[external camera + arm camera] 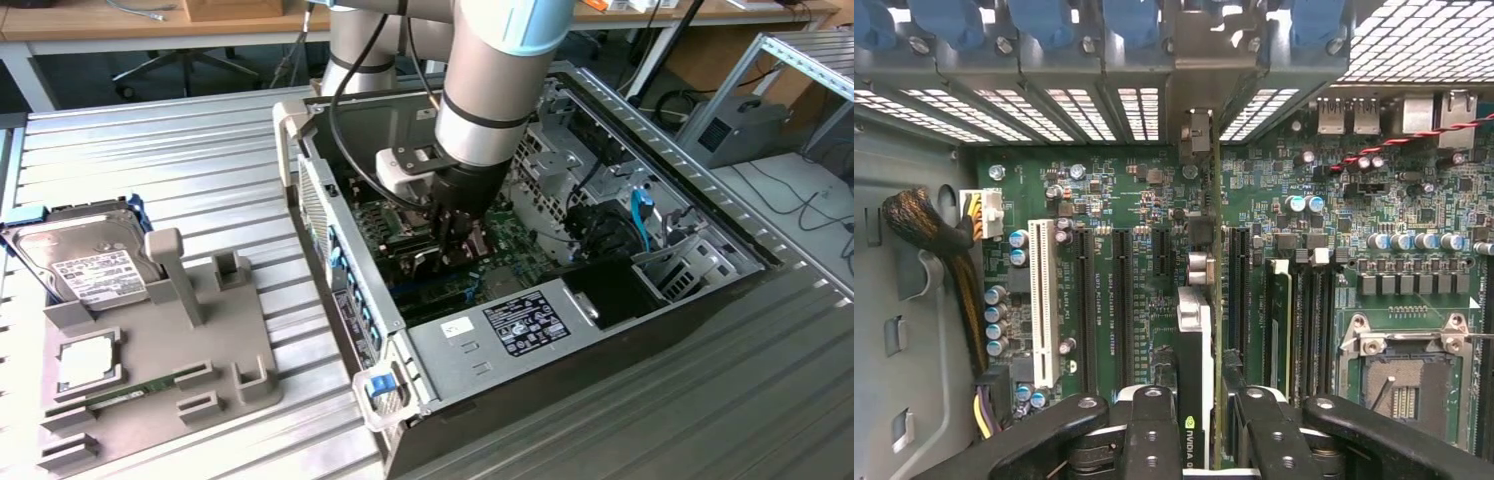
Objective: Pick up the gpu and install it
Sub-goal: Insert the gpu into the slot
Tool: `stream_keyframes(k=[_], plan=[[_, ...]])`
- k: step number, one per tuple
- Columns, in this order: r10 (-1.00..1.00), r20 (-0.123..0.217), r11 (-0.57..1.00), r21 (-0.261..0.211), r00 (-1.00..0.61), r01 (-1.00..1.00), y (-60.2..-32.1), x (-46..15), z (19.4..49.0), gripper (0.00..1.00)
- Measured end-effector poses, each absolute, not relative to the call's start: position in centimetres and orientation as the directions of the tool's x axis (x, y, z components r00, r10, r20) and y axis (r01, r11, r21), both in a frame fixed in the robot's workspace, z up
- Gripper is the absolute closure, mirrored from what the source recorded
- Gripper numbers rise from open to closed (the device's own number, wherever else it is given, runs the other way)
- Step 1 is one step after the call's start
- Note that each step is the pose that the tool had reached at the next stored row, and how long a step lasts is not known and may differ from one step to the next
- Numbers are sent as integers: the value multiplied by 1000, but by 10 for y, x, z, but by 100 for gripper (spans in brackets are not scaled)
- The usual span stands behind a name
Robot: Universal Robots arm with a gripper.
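Green board edge of gpu [1192, 400] seen edge-on, pinched between gripper [1199, 430] jaws, which grip narrow on card. Card hangs upright inside open computer case [694, 225], just above motherboard [1104, 200] slots. Judged light, stiff, fragile: hold by board edges, avoid fan, connector contacts; push straight, no twisting.

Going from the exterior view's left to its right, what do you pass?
Hard drive → grey holder tray → open computer case, with the gripper down inside it over the motherboard → metal frame at the far right.
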State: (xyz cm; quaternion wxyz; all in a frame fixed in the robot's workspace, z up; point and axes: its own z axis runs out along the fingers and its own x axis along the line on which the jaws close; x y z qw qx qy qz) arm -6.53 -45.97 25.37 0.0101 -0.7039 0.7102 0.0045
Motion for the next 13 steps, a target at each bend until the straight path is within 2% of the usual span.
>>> stream_keyframes(k=[13], plan=[[-1000, -21, 9, -8, -9, -1000, -460, -65, 252, 73]])
